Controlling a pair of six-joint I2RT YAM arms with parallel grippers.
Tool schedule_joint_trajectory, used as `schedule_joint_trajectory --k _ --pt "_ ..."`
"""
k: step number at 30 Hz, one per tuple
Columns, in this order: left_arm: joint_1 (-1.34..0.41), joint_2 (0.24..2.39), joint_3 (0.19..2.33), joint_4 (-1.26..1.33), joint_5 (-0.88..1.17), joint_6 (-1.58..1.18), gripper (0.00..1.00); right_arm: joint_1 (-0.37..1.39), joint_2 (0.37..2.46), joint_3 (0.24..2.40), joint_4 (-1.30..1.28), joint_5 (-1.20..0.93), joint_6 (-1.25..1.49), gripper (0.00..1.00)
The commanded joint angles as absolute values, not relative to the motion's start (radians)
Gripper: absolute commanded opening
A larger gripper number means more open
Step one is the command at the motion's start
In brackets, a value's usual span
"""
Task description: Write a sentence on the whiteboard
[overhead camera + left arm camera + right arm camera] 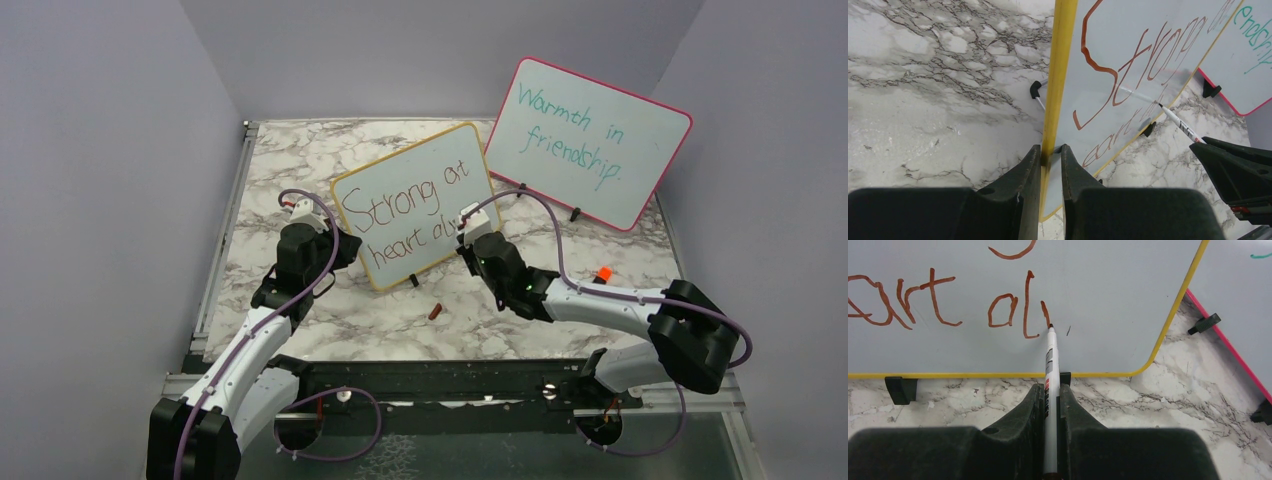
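The yellow-framed whiteboard (455, 165) stands tilted on the marble table. Its dark red-brown sentence (392, 205) reads "Strong at heart al", followed by one short fresh stroke. My left gripper (1050, 148) is shut on the board's left frame edge (1060, 75). My right gripper (1049, 387) is shut on a white marker (1050, 355). The marker's tip touches the board just right of "al" (1008, 310). In the left wrist view the marker (1180, 124) meets the board low on its face. From the top view, the right gripper (470, 235) sits at the board's lower right.
A pink-framed board (590, 140) with teal writing leans behind and to the right. A red-brown marker cap (435, 312) lies on the table in front of the whiteboard. A small orange object (604, 272) sits by the right arm. Grey walls enclose three sides.
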State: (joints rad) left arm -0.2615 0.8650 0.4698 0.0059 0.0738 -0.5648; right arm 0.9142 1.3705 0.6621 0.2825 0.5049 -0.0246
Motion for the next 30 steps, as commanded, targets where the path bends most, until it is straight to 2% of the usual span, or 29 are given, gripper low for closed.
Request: schedule_joint_trajectory --k 1,30 --pt "-0.256 0.866 0.471 -0.032 0.008 -0.563 0.0 0.898 1.365 0.708 0.309 0.539 -0.051 0.01" --pt "-0.256 0.88 0.473 -0.025 0.008 -0.563 0.0 0.885 1.365 0.692 0.252 0.469 -0.003 0.01"
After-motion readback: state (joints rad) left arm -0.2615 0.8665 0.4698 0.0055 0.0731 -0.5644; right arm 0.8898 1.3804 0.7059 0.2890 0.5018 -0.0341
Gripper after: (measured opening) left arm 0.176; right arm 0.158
